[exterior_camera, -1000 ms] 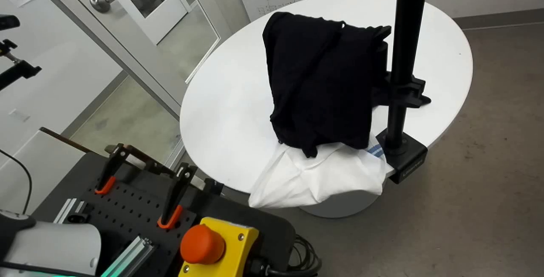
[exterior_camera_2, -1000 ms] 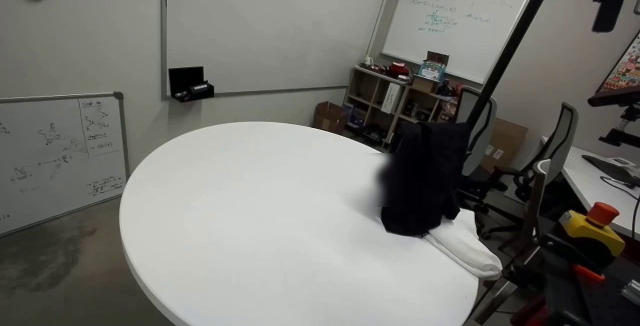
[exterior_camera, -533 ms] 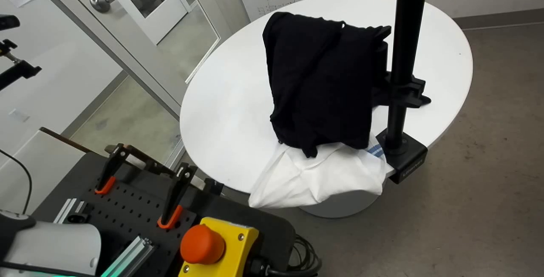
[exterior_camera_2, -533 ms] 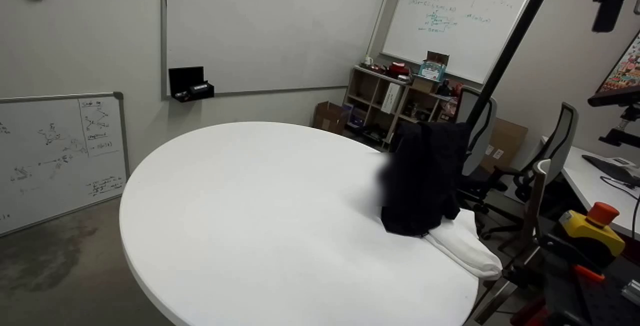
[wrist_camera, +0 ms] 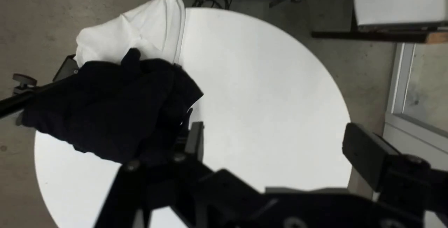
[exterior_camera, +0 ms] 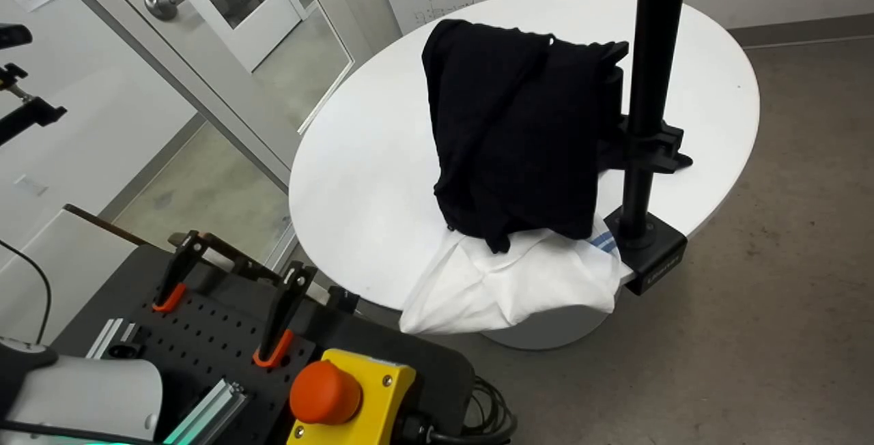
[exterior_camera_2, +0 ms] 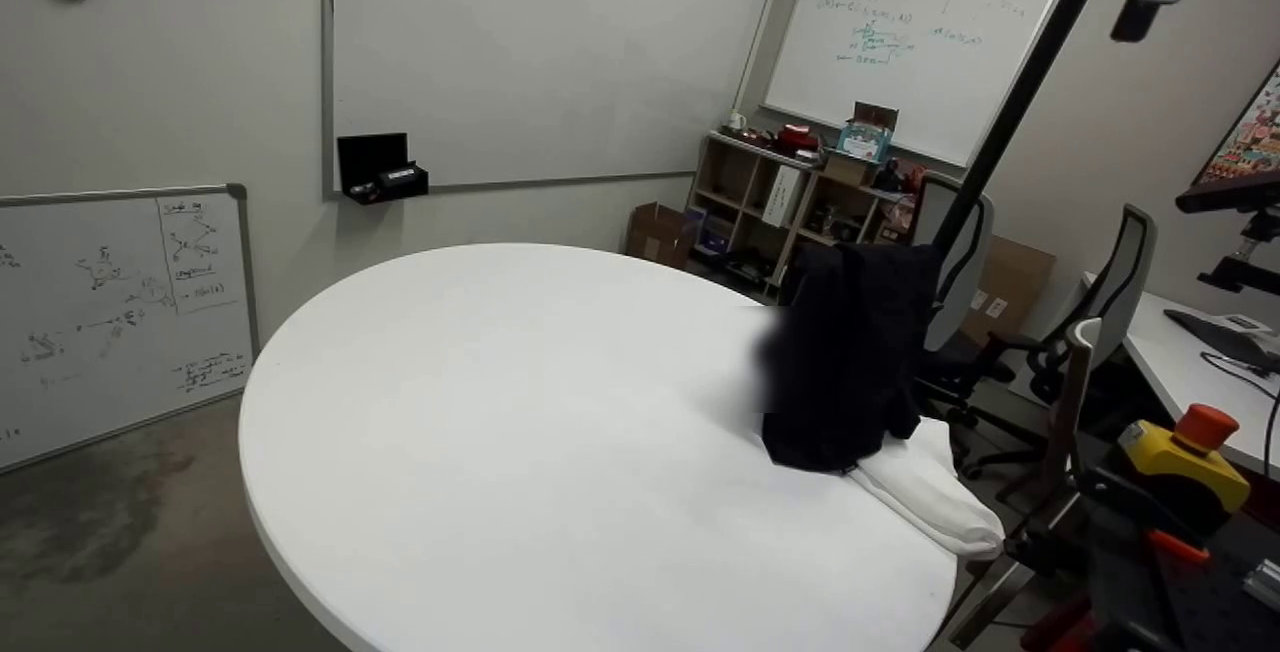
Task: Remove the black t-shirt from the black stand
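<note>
Wrist view: my claw [wrist_camera: 276,147] is spread wide, holding nothing. The black t-shirt [wrist_camera: 115,105] sits at the left side of the frame, apparently hung on the black stand [exterior_camera: 652,49], overlapping a white cloth [wrist_camera: 126,35]. Risks: black on black hides what's underneath, so I could pinch the black stand instead; dipping low could grab the white cloth too; snagged fabric could drag the black stand.
</note>
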Available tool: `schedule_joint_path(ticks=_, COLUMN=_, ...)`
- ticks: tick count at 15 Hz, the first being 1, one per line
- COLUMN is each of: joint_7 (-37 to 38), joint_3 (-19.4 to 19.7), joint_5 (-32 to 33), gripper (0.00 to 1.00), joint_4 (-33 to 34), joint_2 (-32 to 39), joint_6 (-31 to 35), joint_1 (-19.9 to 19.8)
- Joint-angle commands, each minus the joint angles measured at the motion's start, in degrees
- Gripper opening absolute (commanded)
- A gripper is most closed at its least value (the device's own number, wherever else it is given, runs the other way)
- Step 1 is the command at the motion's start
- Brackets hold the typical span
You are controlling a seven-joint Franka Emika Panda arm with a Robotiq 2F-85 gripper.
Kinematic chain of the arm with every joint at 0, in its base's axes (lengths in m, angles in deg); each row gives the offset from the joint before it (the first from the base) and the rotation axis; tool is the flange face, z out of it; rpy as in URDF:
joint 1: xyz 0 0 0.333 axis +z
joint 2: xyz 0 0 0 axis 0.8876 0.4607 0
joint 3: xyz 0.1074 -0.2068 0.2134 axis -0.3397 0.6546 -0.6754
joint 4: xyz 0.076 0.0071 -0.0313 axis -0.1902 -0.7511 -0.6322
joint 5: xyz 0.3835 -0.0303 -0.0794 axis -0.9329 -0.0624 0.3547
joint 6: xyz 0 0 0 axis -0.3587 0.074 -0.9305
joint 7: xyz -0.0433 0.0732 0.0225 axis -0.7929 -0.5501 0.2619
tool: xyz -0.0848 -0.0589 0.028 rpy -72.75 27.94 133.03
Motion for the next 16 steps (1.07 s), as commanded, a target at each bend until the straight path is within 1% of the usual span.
schedule_joint_path(ticks=1, joint_7=1.55, joint_3=2.51, joint_5=-1.98, gripper=1.00, joint_4=5.95, joint_2=7.83, joint_6=7.36, joint_1=-2.06)
schedule_joint_path(ticks=4, joint_7=4.41, joint_3=3.82, joint_5=-4.03, gripper=1.00, joint_4=8.38, joint_2=13.11, joint_6=13.94, joint_1=-3.67)
schedule_joint_path(ticks=6, joint_7=6.71, joint_3=3.83, joint_5=-3.90, gripper=1.00, joint_4=9.26, joint_2=16.72, joint_6=18.53, joint_1=-4.74)
schedule_joint_path(ticks=9, joint_7=14.26, joint_3=3.43, joint_5=-1.90, gripper=1.00, joint_4=10.48, joint_2=23.15, joint_6=24.42, joint_1=-6.97)
schedule_joint_path(ticks=13, joint_7=24.59, joint_3=3.92, joint_5=-1.19, gripper=1.00, joint_4=12.91, joint_2=30.94, joint_6=27.42, joint_1=-8.89)
schedule_joint_path(ticks=16, joint_7=31.96, joint_3=4.58, joint_5=-0.11, gripper=1.00, joint_4=13.65, joint_2=34.98, joint_6=27.90, joint_1=-9.49)
